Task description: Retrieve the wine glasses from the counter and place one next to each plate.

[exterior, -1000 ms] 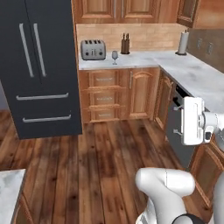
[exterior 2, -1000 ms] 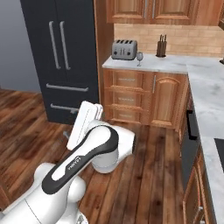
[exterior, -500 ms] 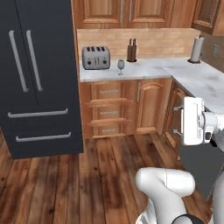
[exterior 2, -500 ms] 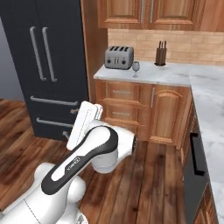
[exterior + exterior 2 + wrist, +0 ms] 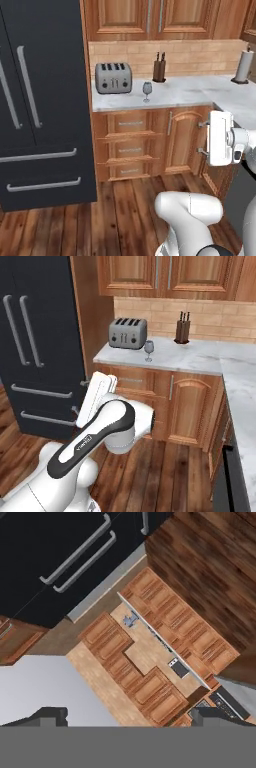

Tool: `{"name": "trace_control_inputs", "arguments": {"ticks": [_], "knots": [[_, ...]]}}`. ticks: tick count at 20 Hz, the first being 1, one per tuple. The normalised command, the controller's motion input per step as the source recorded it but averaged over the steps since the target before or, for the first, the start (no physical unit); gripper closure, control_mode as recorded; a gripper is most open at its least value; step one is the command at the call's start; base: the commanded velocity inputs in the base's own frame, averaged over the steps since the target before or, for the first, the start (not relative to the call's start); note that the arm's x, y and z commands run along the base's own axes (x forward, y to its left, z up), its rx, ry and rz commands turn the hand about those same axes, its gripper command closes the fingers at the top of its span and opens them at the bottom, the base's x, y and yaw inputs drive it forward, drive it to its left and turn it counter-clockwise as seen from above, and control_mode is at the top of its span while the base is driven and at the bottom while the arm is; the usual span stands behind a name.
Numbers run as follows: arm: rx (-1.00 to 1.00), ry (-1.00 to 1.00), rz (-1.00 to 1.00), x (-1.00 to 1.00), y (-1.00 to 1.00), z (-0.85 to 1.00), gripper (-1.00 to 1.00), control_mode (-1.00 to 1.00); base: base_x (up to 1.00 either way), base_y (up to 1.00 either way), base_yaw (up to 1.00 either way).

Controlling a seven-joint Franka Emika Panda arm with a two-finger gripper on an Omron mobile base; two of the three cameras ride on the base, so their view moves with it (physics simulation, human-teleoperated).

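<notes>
One wine glass (image 5: pixel 146 91) (image 5: pixel 148 350), small and grey with a round foot, stands upright near the front edge of the marble counter (image 5: pixel 190 93) (image 5: pixel 195 356), just right of the toaster. My gripper (image 5: pixel 202 137) (image 5: pixel 80 397) hangs folded close to my body, well short of the counter and below its top. Its dark fingertips (image 5: pixel 50 714) stand wide apart in the hand view, open, with nothing between them. The plates are out of view.
A silver toaster (image 5: pixel 113 78) (image 5: pixel 128 333) and a knife block (image 5: pixel 159 67) (image 5: pixel 182 327) stand on the counter, with a paper towel roll (image 5: pixel 243 66) far right. A tall black fridge (image 5: pixel 40 105) (image 5: pixel 35 341) flanks the counter's left end. Wooden floor lies between me and the drawers (image 5: pixel 127 147).
The whole picture has shifted: the base has driven closer to the counter, so the glass and toaster look larger. The arm keeps its folded pose and the gripper stays open.
</notes>
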Motion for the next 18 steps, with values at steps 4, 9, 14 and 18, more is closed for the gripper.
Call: {"name": "trace_control_inputs", "arguments": {"ticks": [4, 9, 14, 18], "knots": [[0.0, 0.0, 0.0, 0.0, 0.0, 0.0, -1.0, 1.0, 1.0, 0.09, 0.0], [0.0, 0.0, 0.0, 0.0, 0.0, 0.0, -1.0, 1.0, 1.0, 0.0, 0.0], [0.0, 0.0, 0.0, 0.0, 0.0, 0.0, -1.0, 1.0, 1.0, 0.0, 0.0], [0.0, 0.0, 0.0, 0.0, 0.0, 0.0, -1.0, 1.0, 1.0, 0.0, 0.0]]}}
